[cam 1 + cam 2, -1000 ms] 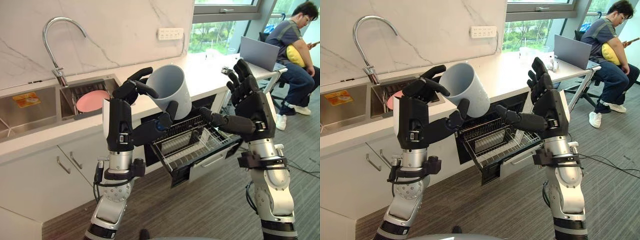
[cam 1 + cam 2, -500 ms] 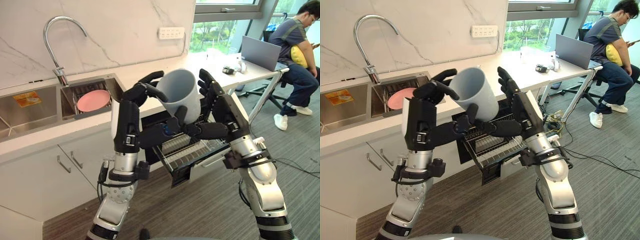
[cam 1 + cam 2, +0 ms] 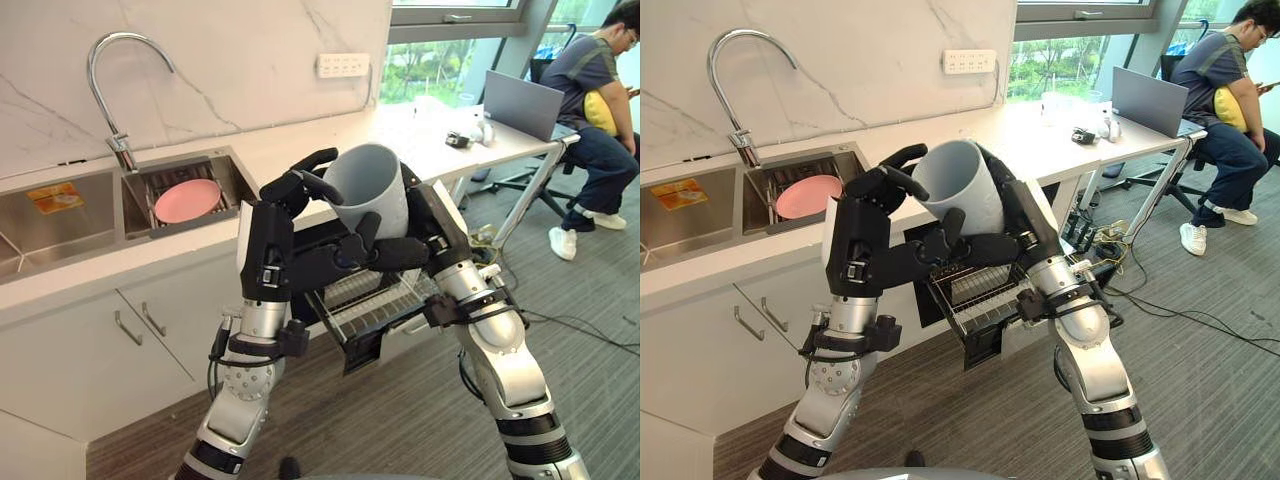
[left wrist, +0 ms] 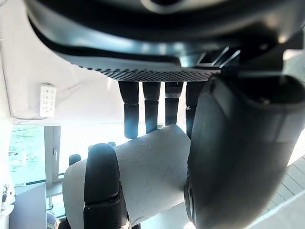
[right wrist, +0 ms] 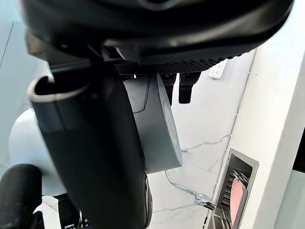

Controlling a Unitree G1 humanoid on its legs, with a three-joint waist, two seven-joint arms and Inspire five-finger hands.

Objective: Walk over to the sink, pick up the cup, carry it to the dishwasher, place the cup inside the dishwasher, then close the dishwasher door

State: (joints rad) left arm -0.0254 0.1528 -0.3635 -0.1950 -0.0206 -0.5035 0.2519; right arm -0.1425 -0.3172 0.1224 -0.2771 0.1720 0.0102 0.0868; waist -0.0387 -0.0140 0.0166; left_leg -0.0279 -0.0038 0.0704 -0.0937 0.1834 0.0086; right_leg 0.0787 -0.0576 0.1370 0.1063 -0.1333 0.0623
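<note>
From the head, the grey cup [image 3: 372,188] hangs tilted in mid-air between both hands, in front of the counter edge [image 3: 300,150] and above the pulled-out dishwasher rack [image 3: 372,300]. To its left a pink plate [image 3: 187,200] lies in the sink [image 3: 235,170]. The left wrist view adds the grip. The left hand [image 3: 268,240] has its fingers [image 4: 131,114] curled down onto the cup's wall and its thumb below, so it clasps the cup. The right hand [image 3: 432,225] lies against the cup's far side with its thumb under the base, but how firmly it closes cannot be told. The right wrist view shows the cup's base edge-on, pressed beside that thumb.
</note>
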